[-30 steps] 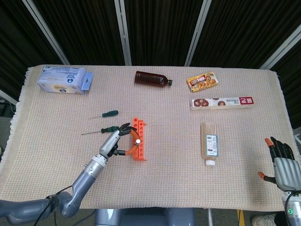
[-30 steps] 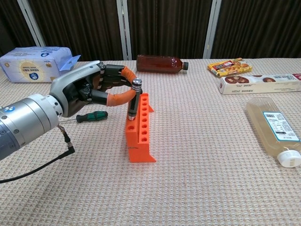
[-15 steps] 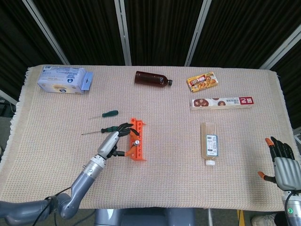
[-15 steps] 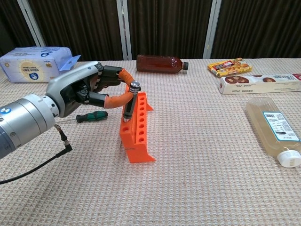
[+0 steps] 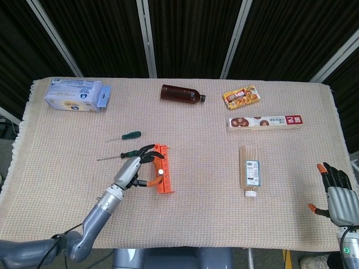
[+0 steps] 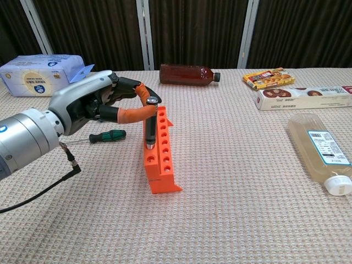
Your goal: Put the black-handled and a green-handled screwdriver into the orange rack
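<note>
My left hand (image 6: 96, 104) pinched the black-handled screwdriver (image 6: 149, 124) between thumb and a finger, near its metal cap. The tool stood nearly upright over the left row of holes in the orange rack (image 6: 161, 154); whether its tip sat in a hole or just above one, I could not tell. In the chest view the rack leaned, tilted toward my hand. One green-handled screwdriver (image 5: 126, 154) lay flat on the woven table cover (image 5: 207, 185), just left of my fingers and the rack. A second green-handled screwdriver (image 5: 128, 135) lay farther back, apart from the first. My right hand (image 5: 336, 193) rested at the table's right edge, fingers spread, holding nothing, well away from the rack. A pale bottle (image 5: 249, 168) lay between rack and right hand.
</note>
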{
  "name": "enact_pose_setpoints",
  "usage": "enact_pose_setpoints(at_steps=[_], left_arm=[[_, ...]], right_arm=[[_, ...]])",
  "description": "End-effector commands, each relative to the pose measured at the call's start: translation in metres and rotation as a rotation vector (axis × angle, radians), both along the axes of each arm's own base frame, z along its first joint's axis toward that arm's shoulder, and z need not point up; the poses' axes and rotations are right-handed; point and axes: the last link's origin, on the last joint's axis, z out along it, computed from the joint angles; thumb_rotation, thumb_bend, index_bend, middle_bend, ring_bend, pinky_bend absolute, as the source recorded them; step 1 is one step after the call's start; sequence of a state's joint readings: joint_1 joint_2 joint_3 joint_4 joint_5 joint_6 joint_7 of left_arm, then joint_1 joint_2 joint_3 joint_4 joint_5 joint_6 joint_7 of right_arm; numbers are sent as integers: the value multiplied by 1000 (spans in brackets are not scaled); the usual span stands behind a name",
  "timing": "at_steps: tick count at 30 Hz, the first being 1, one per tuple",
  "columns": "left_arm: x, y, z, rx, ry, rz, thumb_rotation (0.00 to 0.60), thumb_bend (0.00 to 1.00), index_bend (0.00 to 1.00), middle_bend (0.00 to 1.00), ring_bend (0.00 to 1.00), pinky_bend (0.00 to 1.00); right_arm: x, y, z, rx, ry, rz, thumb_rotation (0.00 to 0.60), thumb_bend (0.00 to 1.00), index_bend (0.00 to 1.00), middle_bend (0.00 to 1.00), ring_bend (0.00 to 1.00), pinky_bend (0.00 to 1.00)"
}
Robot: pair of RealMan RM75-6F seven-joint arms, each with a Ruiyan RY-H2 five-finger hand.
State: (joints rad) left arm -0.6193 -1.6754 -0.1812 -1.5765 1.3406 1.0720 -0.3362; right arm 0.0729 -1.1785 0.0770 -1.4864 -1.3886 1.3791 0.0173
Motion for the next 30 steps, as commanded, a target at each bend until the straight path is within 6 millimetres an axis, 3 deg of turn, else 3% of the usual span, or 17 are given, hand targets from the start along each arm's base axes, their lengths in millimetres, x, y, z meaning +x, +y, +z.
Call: enact_pose_setpoints(at_steps=[1, 9, 16, 22, 30], left_arm=[[-2, -1, 2, 2, 1, 6, 483, 281, 605, 256, 24, 0], [-6, 2, 4, 16, 30, 11, 483, 280, 596, 254, 23, 0], [-4, -1, 3, 2, 78, -25, 475, 226, 532, 205, 0, 0], [-6, -5, 8, 30, 83, -40, 410, 159, 310, 103, 0, 0], [-7, -6, 18, 45, 57, -34, 386, 152, 225, 74, 0, 0]], right_arm=[[0, 0, -1, 2, -1, 0, 600, 3, 0, 0, 0, 0], [-1, -1, -1, 4, -1, -1, 600, 3, 0, 0, 0, 0], [-1, -1, -1, 4, -4, 0, 600, 3, 0, 0, 0, 0], [-2, 0, -1, 3, -6, -1, 600, 3, 0, 0, 0, 0], [-1, -1, -1, 4, -6, 4, 600, 4, 0, 0, 0, 0]])
